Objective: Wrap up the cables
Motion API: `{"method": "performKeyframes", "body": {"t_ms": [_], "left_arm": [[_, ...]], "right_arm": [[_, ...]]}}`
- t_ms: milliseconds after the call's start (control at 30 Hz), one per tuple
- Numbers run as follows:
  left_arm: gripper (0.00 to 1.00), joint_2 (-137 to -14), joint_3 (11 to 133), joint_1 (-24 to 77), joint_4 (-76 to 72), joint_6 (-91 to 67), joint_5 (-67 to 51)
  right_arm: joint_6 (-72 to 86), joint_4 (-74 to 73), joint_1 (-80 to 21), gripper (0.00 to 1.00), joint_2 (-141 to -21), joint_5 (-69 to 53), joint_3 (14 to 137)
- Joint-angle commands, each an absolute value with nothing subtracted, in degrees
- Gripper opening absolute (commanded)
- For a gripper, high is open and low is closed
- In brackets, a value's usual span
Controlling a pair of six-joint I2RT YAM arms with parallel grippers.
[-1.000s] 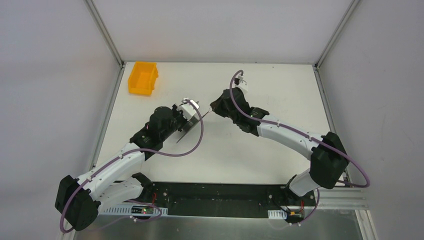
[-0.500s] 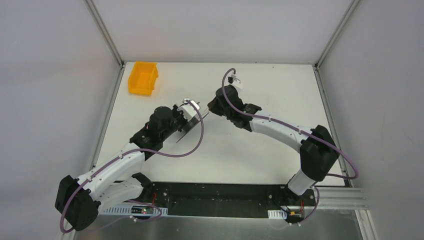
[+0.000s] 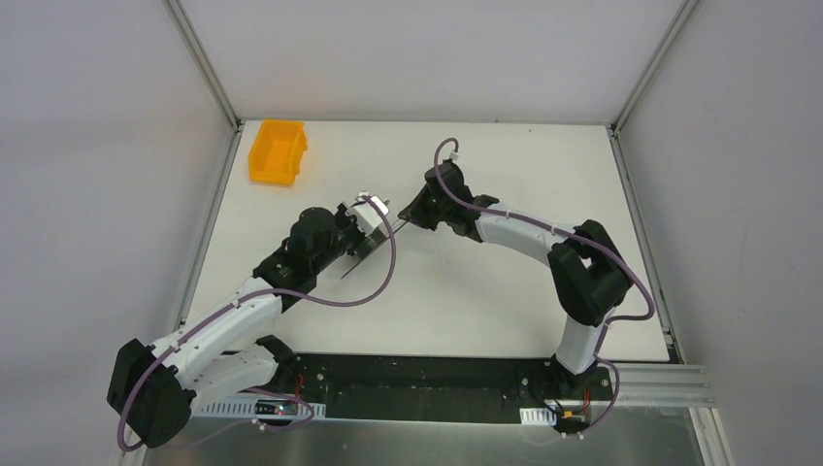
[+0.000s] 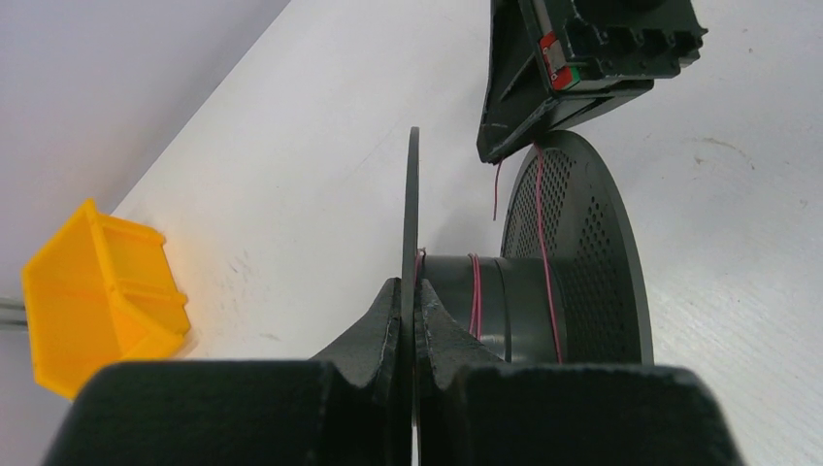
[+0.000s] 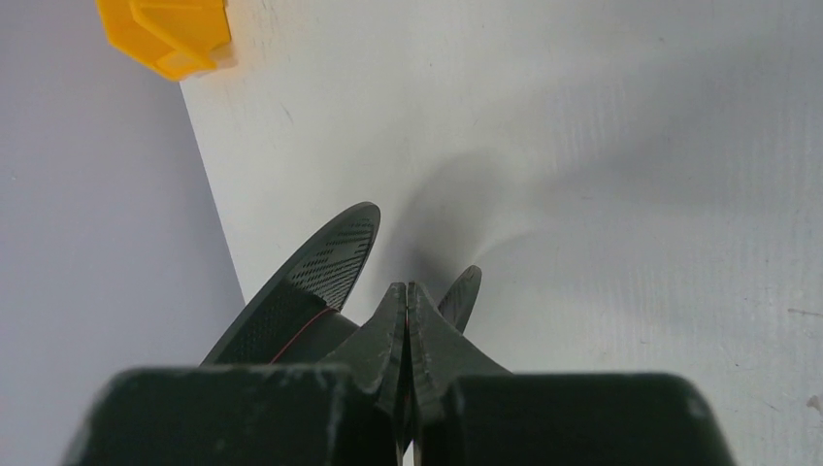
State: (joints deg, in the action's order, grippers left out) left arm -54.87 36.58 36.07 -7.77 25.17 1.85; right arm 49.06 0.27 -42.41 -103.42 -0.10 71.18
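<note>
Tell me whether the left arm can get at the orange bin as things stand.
Probably not yet. The left gripper is shut on the near flange of the spool, so it would have to let go first. Nothing stands between it and the orange bin, which seems within its stretch.

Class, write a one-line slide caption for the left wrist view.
Left gripper pinches the near flange of the dark spool; right gripper holds the thin red wire running up from its hub.
</note>
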Motion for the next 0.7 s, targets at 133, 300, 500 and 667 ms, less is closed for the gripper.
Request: {"method": "performKeyframes", "body": {"t_ms": [133,300,500,667], "left_arm": [[0.0,-55.68,38.61,36.74,-12.78,26.64,0.38],[0.0,-55.9,39.02,36.74,-11.6,26.57,1.0],[0.0,-56.11,39.81,36.66,-9.8,25.79,1.31],[0.0,-56.34,41.56,36.56,-6.67,25.38,0.37]], "right_arm": [[52.52,5.19,-41.77,0.03,-104.61,-9.33,71.94],[53.18,7.59,-40.76,0.08,-102.71,-9.25,69.24],[53.61,8.53,-39.37,0.15,-99.16,-8.63,65.54],[53.83,10.01,-37.61,0.18,-95.75,-8.62,61.61]]}}
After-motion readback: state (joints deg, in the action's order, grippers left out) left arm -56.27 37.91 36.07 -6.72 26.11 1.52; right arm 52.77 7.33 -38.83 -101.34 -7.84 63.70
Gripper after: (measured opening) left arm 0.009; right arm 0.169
